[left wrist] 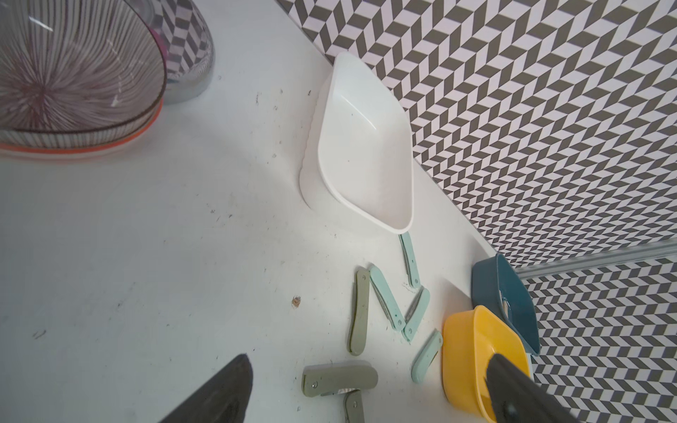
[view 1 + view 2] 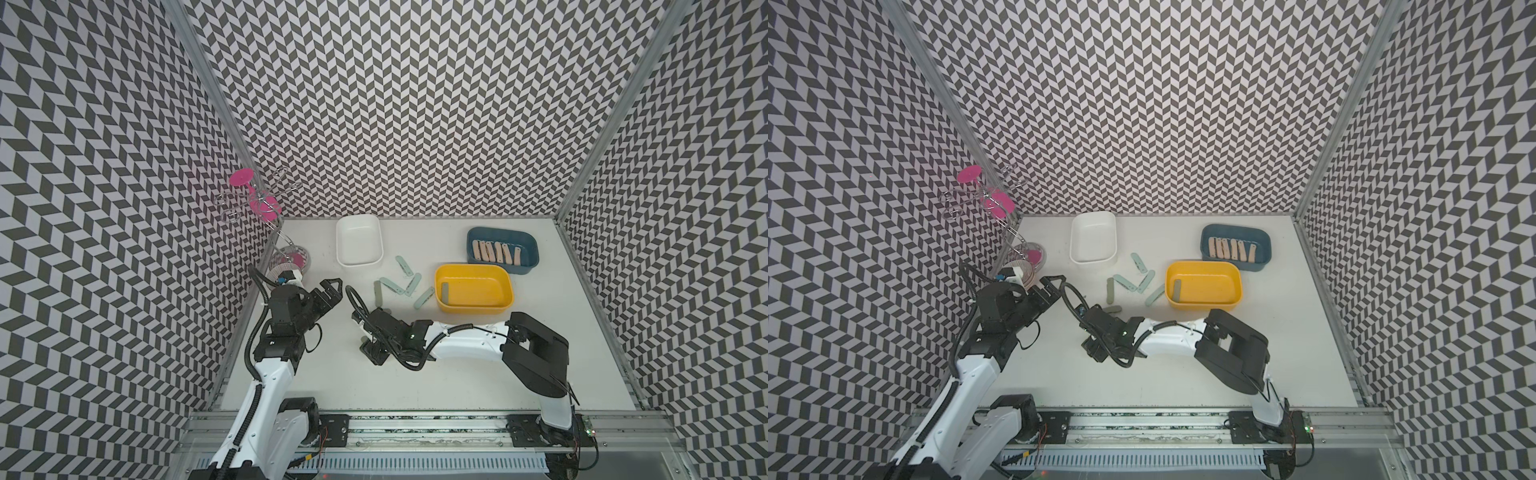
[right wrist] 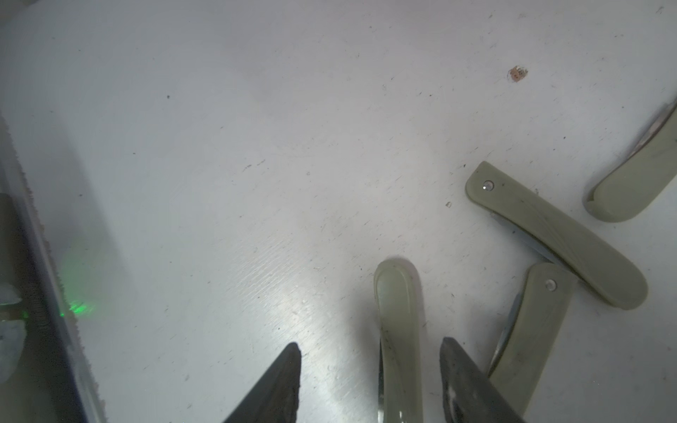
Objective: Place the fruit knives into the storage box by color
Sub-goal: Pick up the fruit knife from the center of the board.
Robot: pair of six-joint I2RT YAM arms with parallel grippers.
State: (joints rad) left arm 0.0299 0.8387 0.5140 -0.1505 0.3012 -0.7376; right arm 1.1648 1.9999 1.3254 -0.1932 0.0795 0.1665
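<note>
The right gripper (image 3: 370,343) straddles an olive knife (image 3: 397,322) lying on the table (image 3: 219,146), jaws apart, not yet pinching. The left gripper (image 2: 331,291) hangs spread and empty. The pickup is under way. Next: pinch, lift, and carry it past the mint knives (image 2: 392,286) into the yellow box (image 2: 473,309) beyond.

The right end effector (image 3: 370,346) straddles an olive-green knife (image 3: 397,329) without touching.

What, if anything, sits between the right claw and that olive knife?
Nothing visible. The right gripper straddles the olive knife, jaws either side, only bare table between. Another olive knife lies just outside the jaws.
</note>
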